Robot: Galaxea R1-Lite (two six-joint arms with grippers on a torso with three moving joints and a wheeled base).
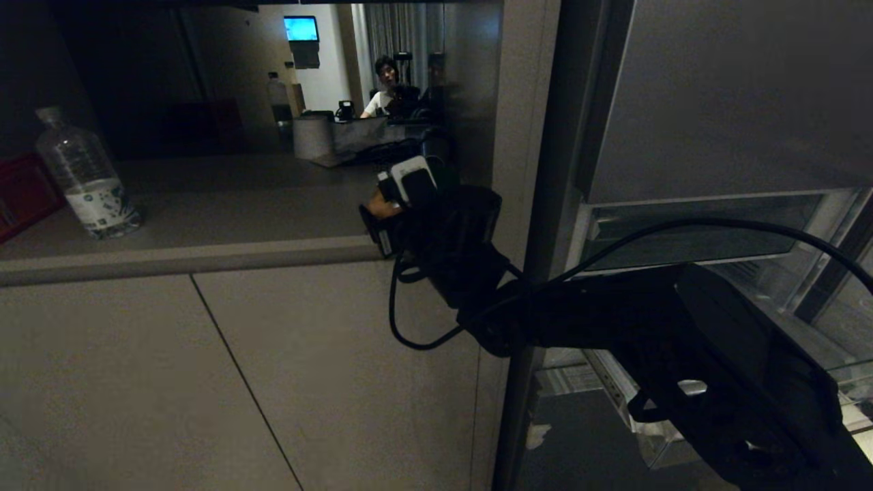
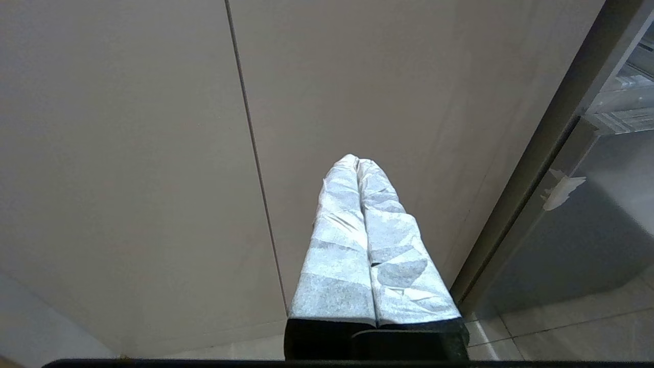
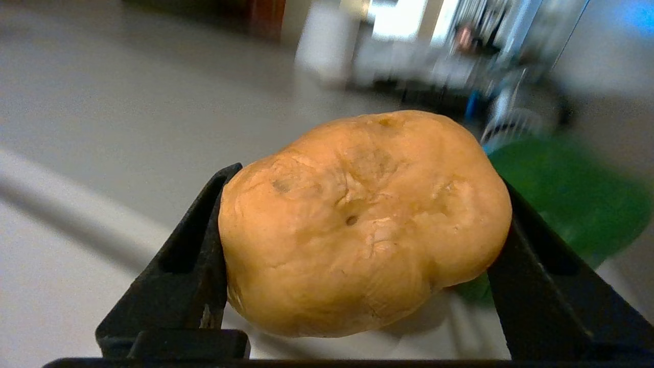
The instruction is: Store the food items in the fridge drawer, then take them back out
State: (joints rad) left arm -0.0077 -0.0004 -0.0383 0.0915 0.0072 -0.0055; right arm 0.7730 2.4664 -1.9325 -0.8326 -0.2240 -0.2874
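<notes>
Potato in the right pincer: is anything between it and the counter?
Nothing visible. The right pincer grips the potato over the bare counter. The green pepper lies off to one side; the bottle stands far left.

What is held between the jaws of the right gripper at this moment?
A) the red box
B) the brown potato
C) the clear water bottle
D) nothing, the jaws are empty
B: in the right wrist view the brown potato sits clamped between the two black jaws of the right gripper, while the water bottle stands apart on the counter.
</notes>
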